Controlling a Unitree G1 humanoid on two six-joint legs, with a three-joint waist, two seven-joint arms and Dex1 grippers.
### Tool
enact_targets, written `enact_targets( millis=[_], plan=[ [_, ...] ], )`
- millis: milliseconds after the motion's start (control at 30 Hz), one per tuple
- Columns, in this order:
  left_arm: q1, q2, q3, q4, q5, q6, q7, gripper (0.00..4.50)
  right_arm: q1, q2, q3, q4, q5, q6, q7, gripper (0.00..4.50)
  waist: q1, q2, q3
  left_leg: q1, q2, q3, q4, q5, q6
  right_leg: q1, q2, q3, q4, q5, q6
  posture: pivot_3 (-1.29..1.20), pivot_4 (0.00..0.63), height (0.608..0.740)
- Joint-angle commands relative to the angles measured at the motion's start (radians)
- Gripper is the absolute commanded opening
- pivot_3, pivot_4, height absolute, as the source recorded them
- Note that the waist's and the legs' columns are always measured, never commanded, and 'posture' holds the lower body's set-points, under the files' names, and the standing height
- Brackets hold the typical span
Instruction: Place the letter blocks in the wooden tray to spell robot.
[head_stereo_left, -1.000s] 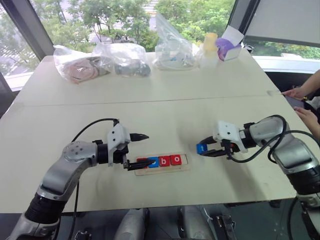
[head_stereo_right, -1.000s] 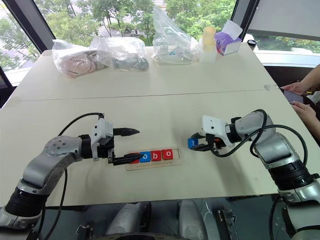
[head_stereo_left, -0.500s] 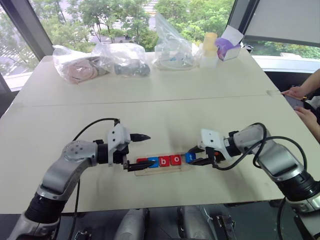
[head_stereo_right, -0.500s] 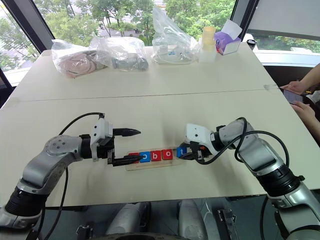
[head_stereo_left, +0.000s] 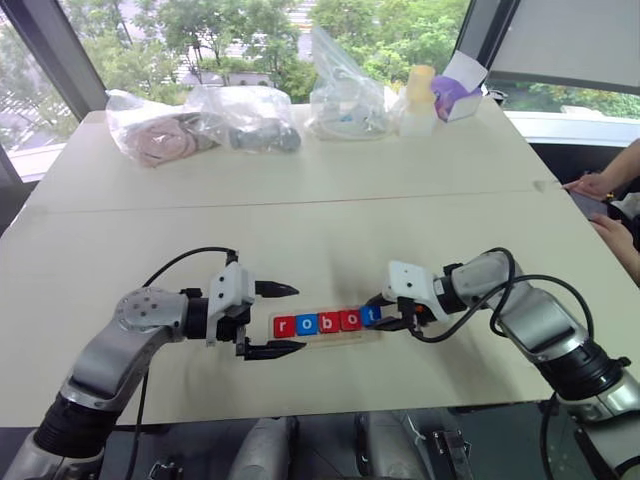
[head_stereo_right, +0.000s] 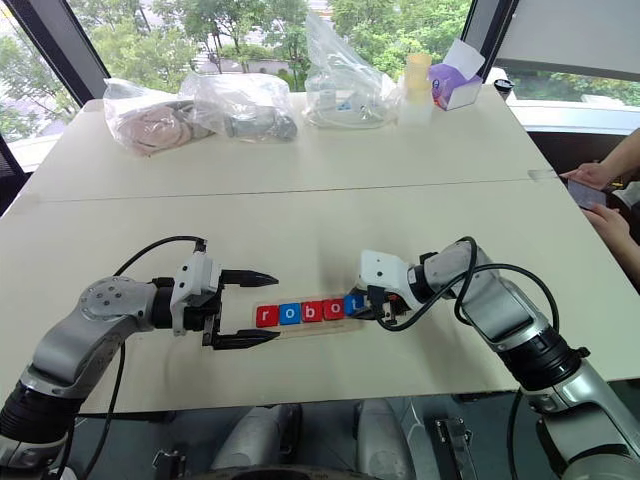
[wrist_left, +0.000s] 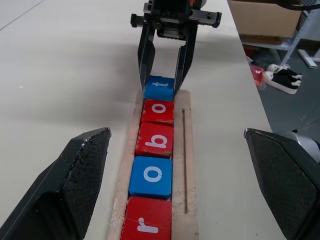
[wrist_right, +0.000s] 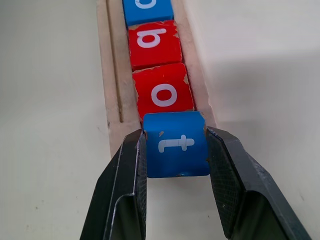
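Here the right gripper (wrist_right: 176, 150) pinched the blue "t" letter block (wrist_right: 176, 144) at the long pale-wood tray's (wrist_left: 186, 165) free end, beside four seated tiles; lowering it flat before letting go seemed wise. The left gripper (head_stereo_left: 278, 319) gaped empty. Clear plastic bags (head_stereo_left: 205, 120) lined the pale table (head_stereo_left: 330, 200) by windows.

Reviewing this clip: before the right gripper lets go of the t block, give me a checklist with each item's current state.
1. r, o, b, o seated in the wooden tray: ok.
2. Blue t block lined up after the last o block: ok.
3. Right gripper shut on the t block: ok.
4. t block fully down in the slot: cannot tell.
5. Left gripper open, off the blocks: ok.
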Motion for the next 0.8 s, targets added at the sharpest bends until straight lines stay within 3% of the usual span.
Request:
enact_targets(
  millis=[33,800],
  plan=[
    [-0.012,-0.002,0.013,-0.024,-0.003,-0.013,0.008,4.50,-0.015,0.005,0.006,-0.024,-0.008,-0.011,0.000,1.13,0.000,0.000,0.000,0.000,0.000,0.000,0.000,0.000,0.000,0.000,0.000,0.000,0.000,0.000,0.000,0.00,0.150,0.740],
    [0.009,-0.023,0.012,-0.006,0.014,-0.043,0.030,4.50,-0.013,0.028,0.042,0.002,-0.042,-0.050,-0.001,1.13,-0.001,0.000,0.000,0.000,0.000,0.000,0.000,0.000,0.000,0.000,0.000,0.000,0.000,0.000,0.000,0.00,0.150,0.740]
  ],
)
